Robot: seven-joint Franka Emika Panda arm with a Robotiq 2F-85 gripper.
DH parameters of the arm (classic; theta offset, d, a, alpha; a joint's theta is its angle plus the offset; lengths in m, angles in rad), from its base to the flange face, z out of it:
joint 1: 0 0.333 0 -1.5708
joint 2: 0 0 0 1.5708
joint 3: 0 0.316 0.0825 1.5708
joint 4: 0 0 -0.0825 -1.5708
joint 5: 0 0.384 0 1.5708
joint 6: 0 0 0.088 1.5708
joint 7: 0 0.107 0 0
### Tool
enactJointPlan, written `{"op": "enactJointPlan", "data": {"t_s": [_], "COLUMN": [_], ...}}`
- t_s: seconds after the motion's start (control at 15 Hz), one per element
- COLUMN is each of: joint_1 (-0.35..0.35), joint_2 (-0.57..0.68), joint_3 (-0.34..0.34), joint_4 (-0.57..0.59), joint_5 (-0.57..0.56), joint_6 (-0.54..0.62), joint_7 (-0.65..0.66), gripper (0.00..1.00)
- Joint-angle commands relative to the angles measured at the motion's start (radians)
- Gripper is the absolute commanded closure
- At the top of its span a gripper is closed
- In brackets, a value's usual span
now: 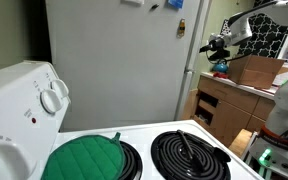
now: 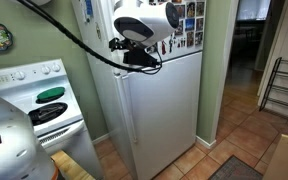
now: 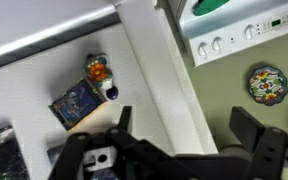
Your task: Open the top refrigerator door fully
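The top refrigerator door (image 2: 190,44) is the white upper front panel of the fridge, with photos and magnets on it. It looks closed against the fridge body. My gripper (image 2: 136,56) is at the door's edge on the stove side, just above the seam with the lower door (image 2: 169,110). In the wrist view the gripper (image 3: 189,135) is open, and the white door edge (image 3: 154,70) runs between its two black fingers. In an exterior view the gripper (image 1: 212,46) shows just past the fridge's front corner.
The wide fridge side panel (image 1: 114,60) with magnets faces the white stove (image 1: 24,110). A green pot holder (image 1: 84,160) lies on one burner. A wooden cabinet (image 1: 224,100) with a cardboard box (image 1: 256,70) stands opposite. A metal rack (image 2: 284,85) stands by the doorway.
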Motion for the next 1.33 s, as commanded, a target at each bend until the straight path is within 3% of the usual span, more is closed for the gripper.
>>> {"op": "enactJointPlan", "data": {"t_s": [0.0,0.6,0.67,0.87,1.27], "joint_1": [-0.022,-0.017,-0.017,-0.017,-0.022], "joint_2": [0.008,0.013,0.014,0.014,0.003], "joint_3": [0.03,0.068,0.07,0.074,0.076], "joint_4": [-0.01,-0.022,-0.022,-0.022,-0.032], "joint_5": [0.041,0.127,0.13,0.133,0.131], "joint_6": [0.045,0.09,0.092,0.087,0.064], "joint_7": [-0.018,-0.055,-0.057,-0.066,-0.082], "gripper": [0.0,0.0,0.06,0.42,0.85]}}
